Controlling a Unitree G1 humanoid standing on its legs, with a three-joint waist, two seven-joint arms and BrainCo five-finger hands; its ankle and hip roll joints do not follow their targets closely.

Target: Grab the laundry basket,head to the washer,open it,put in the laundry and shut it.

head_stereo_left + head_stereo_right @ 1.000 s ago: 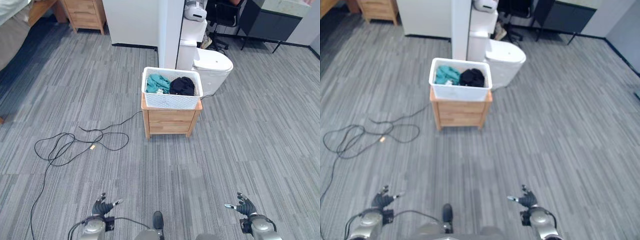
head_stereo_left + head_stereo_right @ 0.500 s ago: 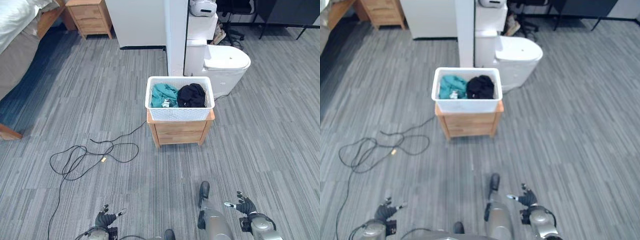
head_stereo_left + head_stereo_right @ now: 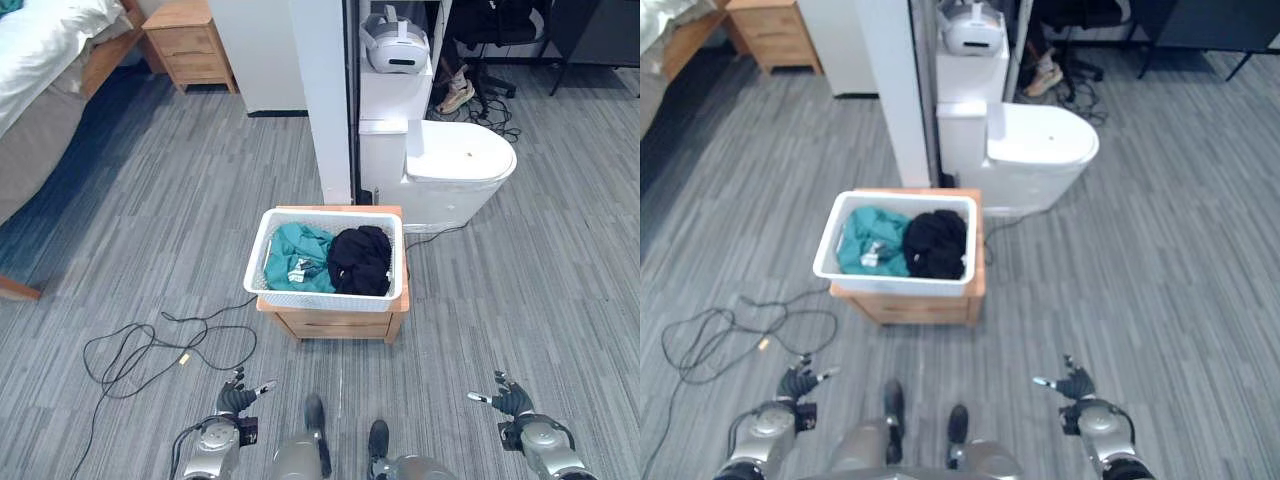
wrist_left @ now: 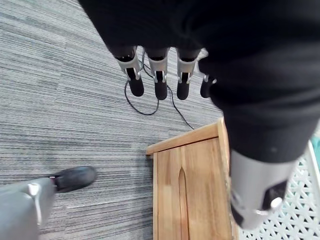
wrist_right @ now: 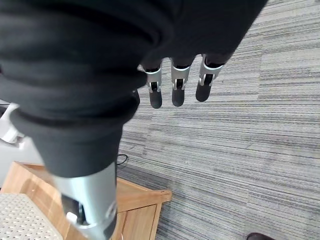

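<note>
A white perforated laundry basket point(image 3: 325, 297) stands on a small wooden nightstand point(image 3: 335, 325) straight ahead. In it lie a teal garment point(image 3: 298, 258) and a black garment point(image 3: 360, 260). My left hand point(image 3: 238, 400) hangs low at the lower left, fingers straight and empty, short of the nightstand point(image 4: 190, 190). My right hand point(image 3: 510, 400) hangs at the lower right, open too, above bare carpet. Neither hand touches the basket. The basket's mesh wall point(image 4: 295, 220) shows at the corner of the left wrist view.
A white toilet point(image 3: 450, 170) stands right behind the nightstand, beside a white partition wall point(image 3: 320, 90). A VR headset point(image 3: 396, 45) lies on the cistern. A black cable point(image 3: 150, 345) loops on the carpet to the left. A bed point(image 3: 40, 70) and another nightstand point(image 3: 195, 45) are far left.
The camera has come closer: basket and nightstand now sit lower and nearer in view. Both hands stay low at my sides, open.
</note>
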